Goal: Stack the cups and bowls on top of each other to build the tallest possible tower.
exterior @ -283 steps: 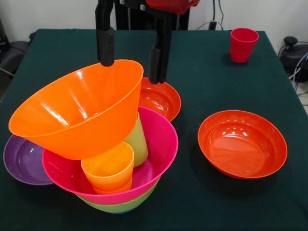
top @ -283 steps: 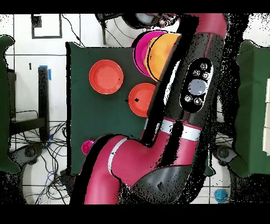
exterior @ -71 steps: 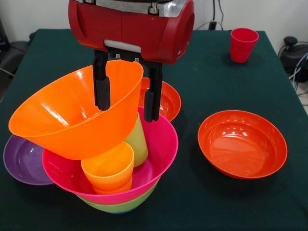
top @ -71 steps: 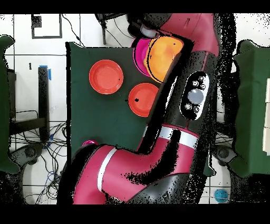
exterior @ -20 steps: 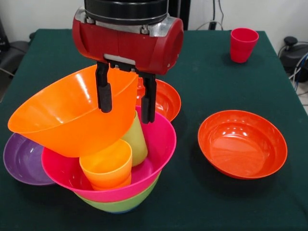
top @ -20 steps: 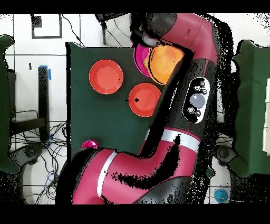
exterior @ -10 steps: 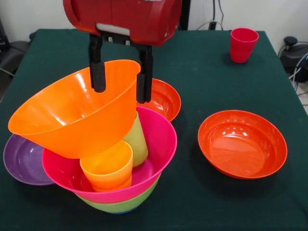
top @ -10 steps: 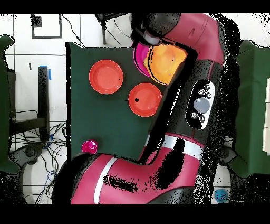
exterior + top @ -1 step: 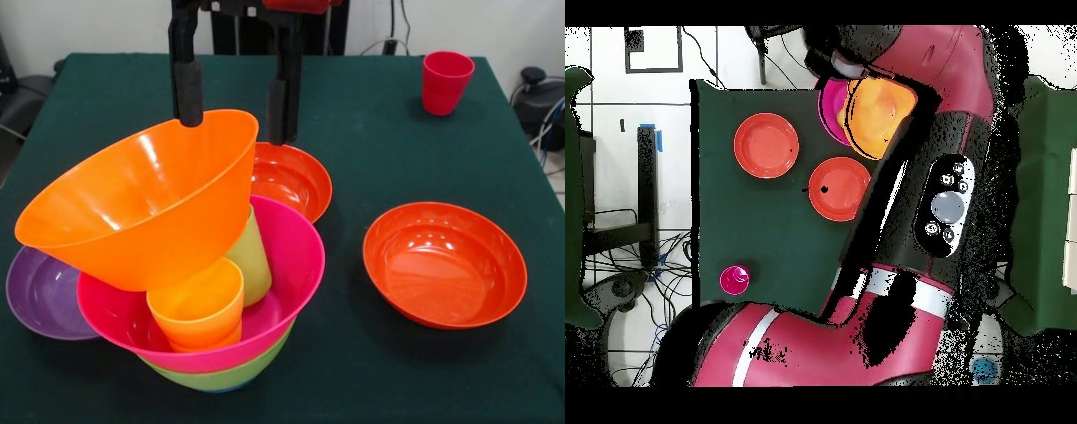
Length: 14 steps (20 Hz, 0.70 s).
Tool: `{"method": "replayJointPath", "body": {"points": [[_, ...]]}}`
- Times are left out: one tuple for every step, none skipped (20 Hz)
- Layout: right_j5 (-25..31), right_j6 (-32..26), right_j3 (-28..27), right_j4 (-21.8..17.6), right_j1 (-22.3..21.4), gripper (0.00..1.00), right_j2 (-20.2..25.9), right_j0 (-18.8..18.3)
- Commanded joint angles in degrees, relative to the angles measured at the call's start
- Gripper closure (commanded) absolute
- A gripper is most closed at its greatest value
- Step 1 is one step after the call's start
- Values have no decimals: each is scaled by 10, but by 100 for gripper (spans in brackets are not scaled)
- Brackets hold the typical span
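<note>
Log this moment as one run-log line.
gripper: open, above orange bowl's rim | orange bowl: tilted on cups in magenta bowl | red cup: apart, unstacked

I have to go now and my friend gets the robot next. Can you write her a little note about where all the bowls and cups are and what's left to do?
Gripper: open, empty, above the big orange bowl's far rim.
Tower: blue bowl lowest, then lime-green bowl, magenta bowl in it, yellow-orange cup and lime green cup inside, orange bowl tilted on the cups.
Loose: purple bowl beside the tower, two red-orange bowls, red cup at the far corner.
Left: maybe level the orange bowl, then add the loose ones.
</note>
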Motion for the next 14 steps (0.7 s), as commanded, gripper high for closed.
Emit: {"method": "replayJointPath", "body": {"points": [[-14,-53,107,-43,10,0,80,11],[-25,-58,117,-44,9,0,83,9],[-34,-63,122,-46,9,0,86,7],[-38,-68,124,-47,10,0,88,5],[-42,-73,126,-48,11,0,90,2],[-44,-77,126,-50,11,0,92,0],[-45,-82,127,-51,11,0,93,-2],[-48,-86,133,-52,7,0,95,-3],[-48,-88,136,-53,6,0,96,-4],[-50,-91,140,-54,4,0,98,-5],[-51,-92,142,-54,2,0,99,-6],[-51,-92,142,-56,2,0,100,-8],[-52,-92,143,-57,2,0,101,-8],[-52,-91,144,-58,1,0,102,-9]]}}
